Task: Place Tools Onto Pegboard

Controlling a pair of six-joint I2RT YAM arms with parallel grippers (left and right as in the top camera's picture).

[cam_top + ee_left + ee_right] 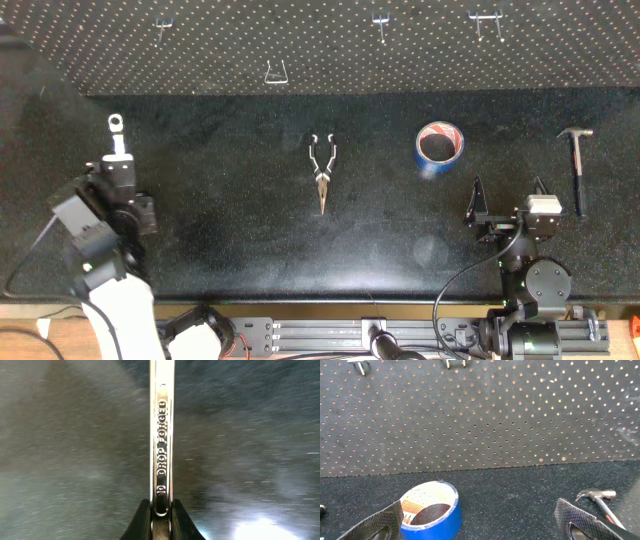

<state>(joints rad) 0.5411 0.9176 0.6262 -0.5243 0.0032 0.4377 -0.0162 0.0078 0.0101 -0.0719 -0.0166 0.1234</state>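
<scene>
The wrench (pixel 161 435) is pinched in the left gripper (pixel 161 509) in front of the pegboard (pixel 320 45), the right gripper (pixel 477 525) spread wide; next, I judge, its ring must thread a hook (pixel 163 30)

Black speckled work surface (pixel 220 200), with a slotted metal rail (pixel 300 330) and looping black cable (pixel 437 303) at its near edge

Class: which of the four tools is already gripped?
The wrench, clamped in the left gripper; pliers, tape roll and hammer lie free on the table.
</scene>
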